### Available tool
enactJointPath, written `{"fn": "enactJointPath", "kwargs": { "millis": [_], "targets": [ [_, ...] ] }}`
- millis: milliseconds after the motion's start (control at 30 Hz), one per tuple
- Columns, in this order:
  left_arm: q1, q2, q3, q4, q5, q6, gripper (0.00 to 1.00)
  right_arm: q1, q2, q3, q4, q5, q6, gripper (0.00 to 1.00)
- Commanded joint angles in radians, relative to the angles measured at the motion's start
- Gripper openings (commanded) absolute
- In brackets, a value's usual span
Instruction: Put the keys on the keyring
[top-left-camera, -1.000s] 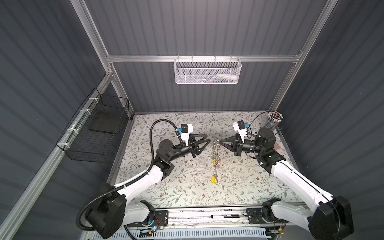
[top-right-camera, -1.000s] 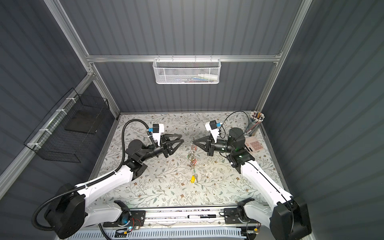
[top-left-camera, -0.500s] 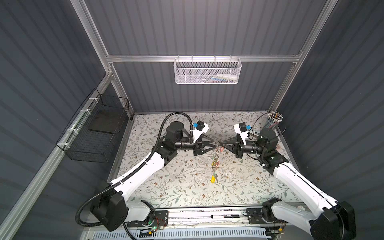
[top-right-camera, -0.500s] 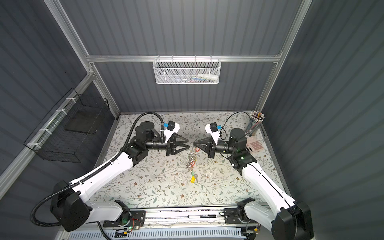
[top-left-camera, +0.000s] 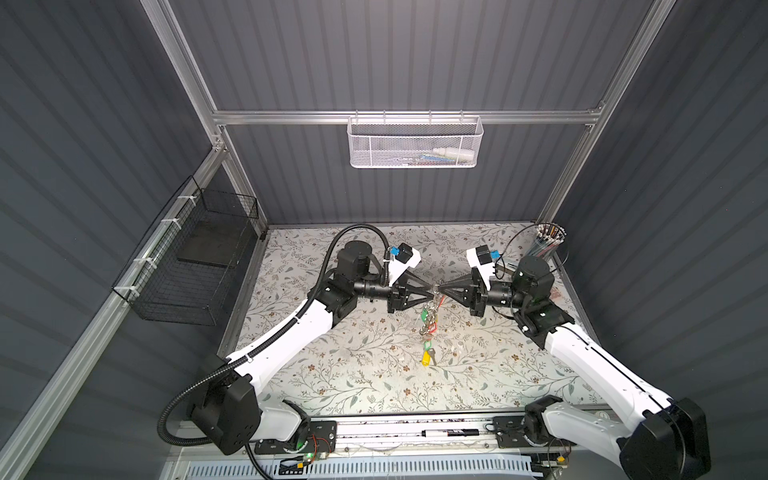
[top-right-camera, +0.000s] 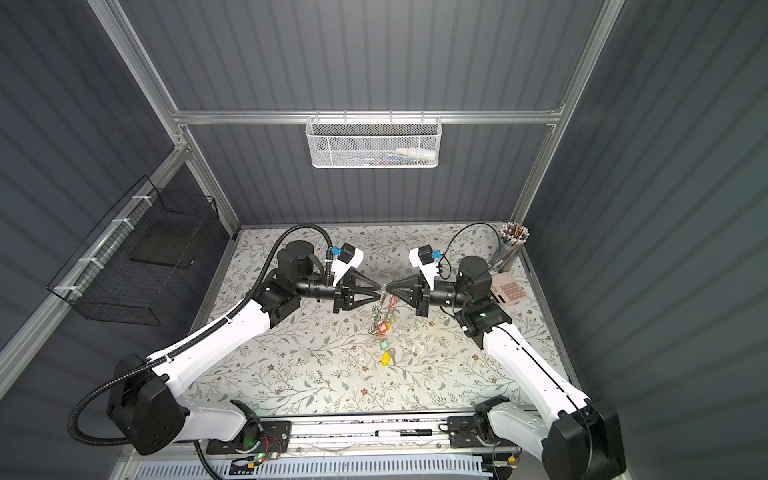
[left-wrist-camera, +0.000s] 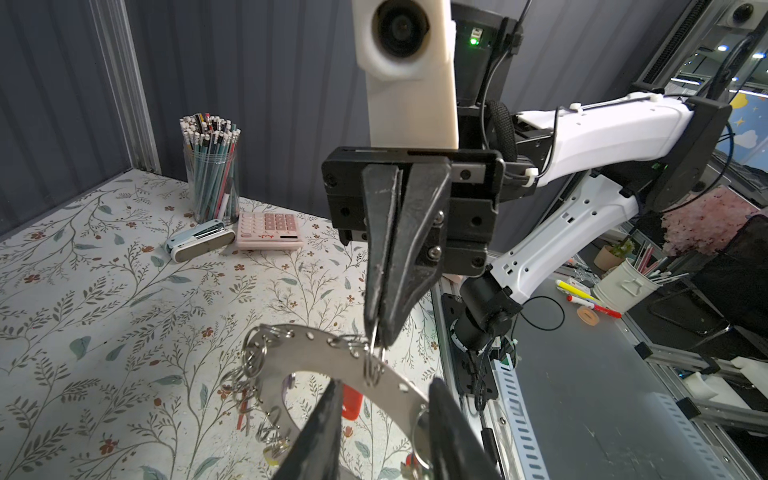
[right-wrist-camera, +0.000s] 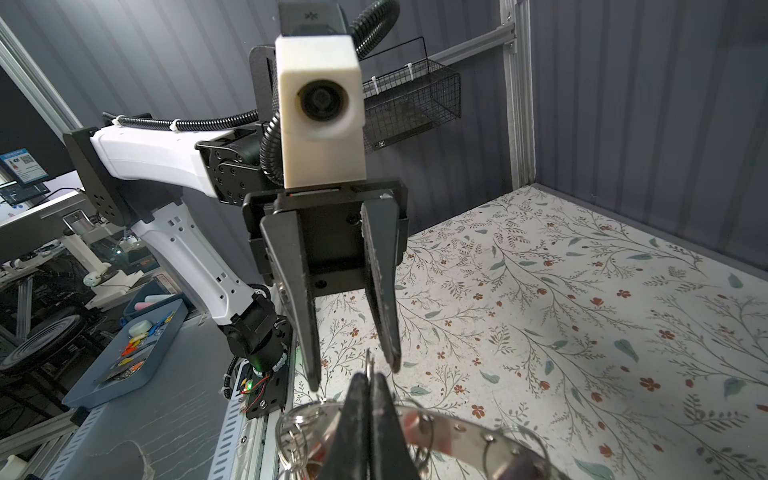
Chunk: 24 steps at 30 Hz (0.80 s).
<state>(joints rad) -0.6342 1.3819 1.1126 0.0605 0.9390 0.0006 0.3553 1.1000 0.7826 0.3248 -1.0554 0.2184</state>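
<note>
The keyring (left-wrist-camera: 316, 365), a flat grey metal hoop hung with small split rings, hangs in the air over the table's middle. My right gripper (right-wrist-camera: 368, 378) is shut on one of its split rings (left-wrist-camera: 374, 365) and carries it. My left gripper (left-wrist-camera: 386, 388) faces it tip to tip in both top views (top-left-camera: 432, 289), open, one finger on each side of the hoop's band. Keys with red (top-left-camera: 428, 330) and green (top-left-camera: 424, 318) tags dangle below the hoop. A yellow-tagged key (top-left-camera: 426, 359) lies on the floral table (top-left-camera: 332, 374) beneath them.
A cup of pencils (left-wrist-camera: 212, 178), a pink calculator (left-wrist-camera: 270, 228) and a small white stapler-like thing (left-wrist-camera: 199, 245) stand at the back right corner. A white mesh basket (top-left-camera: 413, 143) hangs on the back wall, a black wire basket (top-left-camera: 195, 257) on the left wall. A marker (top-left-camera: 449, 433) lies on the front rail.
My left arm has swung in from the left to meet the right gripper at the keyring, its jaws narrowing around the band. The right gripper has held the ring nearly still.
</note>
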Motion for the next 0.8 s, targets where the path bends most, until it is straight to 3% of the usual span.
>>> {"fn": "enactJointPath", "kwargs": {
  "millis": [0, 333, 567, 767],
  "targets": [
    [-0.005, 0.013, 0.034, 0.012, 0.028, 0.007, 0.34, 0.004, -0.005, 0.012, 0.055, -0.025, 0.007, 0.00],
    [-0.007, 0.024, 0.042, 0.045, 0.011, -0.009, 0.30, 0.008, -0.005, 0.009, 0.061, -0.031, 0.015, 0.00],
    [-0.007, 0.038, 0.051, 0.041, -0.016, -0.008, 0.32, 0.010, -0.004, 0.006, 0.070, -0.034, 0.020, 0.00],
    [-0.007, 0.037, 0.049, 0.044, -0.004, -0.009, 0.17, 0.010, 0.002, 0.006, 0.076, -0.036, 0.024, 0.00]
  ]
}}
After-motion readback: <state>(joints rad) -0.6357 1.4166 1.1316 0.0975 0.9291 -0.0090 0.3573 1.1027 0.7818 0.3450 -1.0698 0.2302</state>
